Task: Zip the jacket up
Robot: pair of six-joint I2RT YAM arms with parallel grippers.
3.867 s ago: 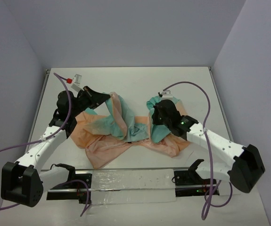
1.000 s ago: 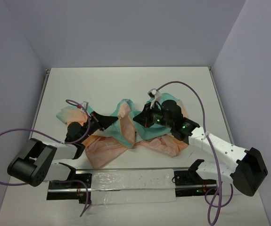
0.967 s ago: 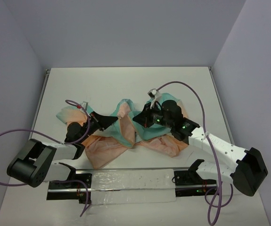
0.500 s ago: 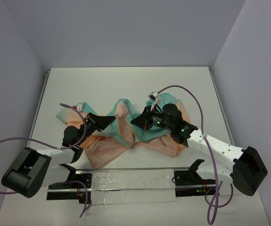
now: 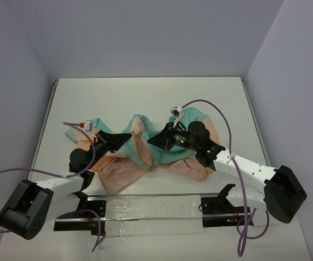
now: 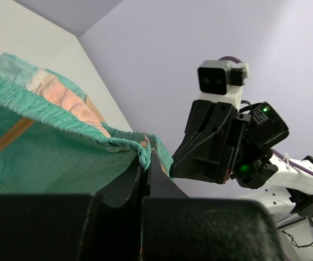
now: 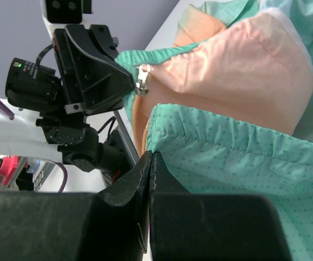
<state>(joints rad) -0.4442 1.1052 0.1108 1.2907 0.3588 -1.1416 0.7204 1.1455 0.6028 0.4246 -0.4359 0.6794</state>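
As the left tool (image 6: 147, 163) and right tool (image 7: 149, 157) pinch the thin peach-teal fabric jacket (image 5: 124, 169) by its hems, tugging risks slippage.

White table (image 5: 145, 92), pale lavender walls (image 5: 145, 32) on three sides

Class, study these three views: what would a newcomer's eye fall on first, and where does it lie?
The crumpled peach-and-teal jacket, heaped at mid-table, catches the eye first. The left gripper and right gripper face each other over its middle, each pinched shut on a teal hem, with their tips close together. A small metal zipper pull shows right at the left gripper's tip.
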